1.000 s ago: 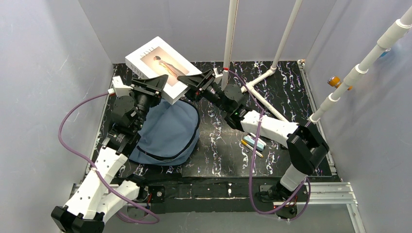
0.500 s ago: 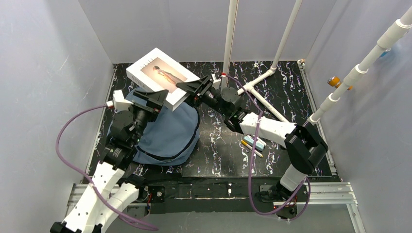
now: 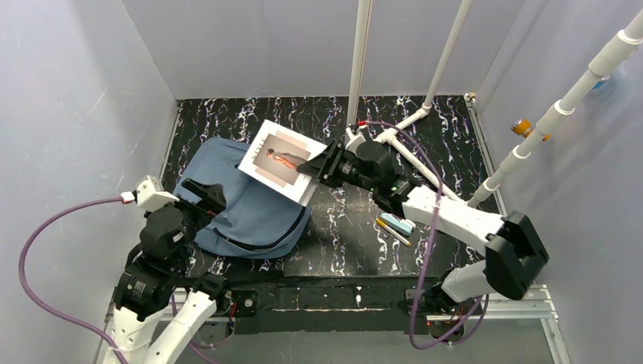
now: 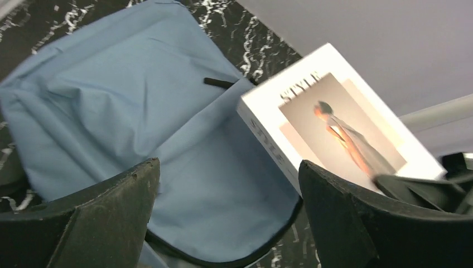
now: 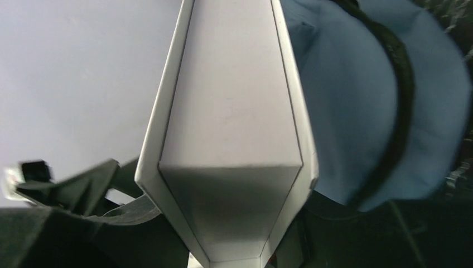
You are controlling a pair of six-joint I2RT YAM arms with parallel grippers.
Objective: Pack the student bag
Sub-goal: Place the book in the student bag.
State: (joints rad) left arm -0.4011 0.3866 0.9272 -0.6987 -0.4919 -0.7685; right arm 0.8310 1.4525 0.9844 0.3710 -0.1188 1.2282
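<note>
Table (image 3: 455, 144) of black stone pattern veined in white fills the floor of the pale-walled booth, with white pipes (image 3: 409, 121) lying across its far right part. The student bag (image 3: 250, 208) lies flat on the left half of it. It is slate-blue, its rounded dark-zipped edge turned toward the near right, and the fabric is loosely creased in the left wrist view.

Over the bag's far right corner hangs a white book (image 3: 280, 161), tilted and cover up (the word STYLE and a standing figure are printed on it). Whether its low edge touches the fabric cannot be told.

The right gripper (image 3: 317, 165) reaches in from the right and is clamped on the book's right-hand edge, one jaw against the front cover and the other against the back, as its own wrist camera shows looking along the page edge.

The left gripper (image 3: 203, 196) sits high over the bag's near left edge, jaws wide apart with nothing between them, only blue cloth beyond.

Near the right arm, well apart from the bag, lie a small pale-blue item (image 3: 398, 223) and a thin yellowish stick (image 3: 393, 232), just beside each other.
</note>
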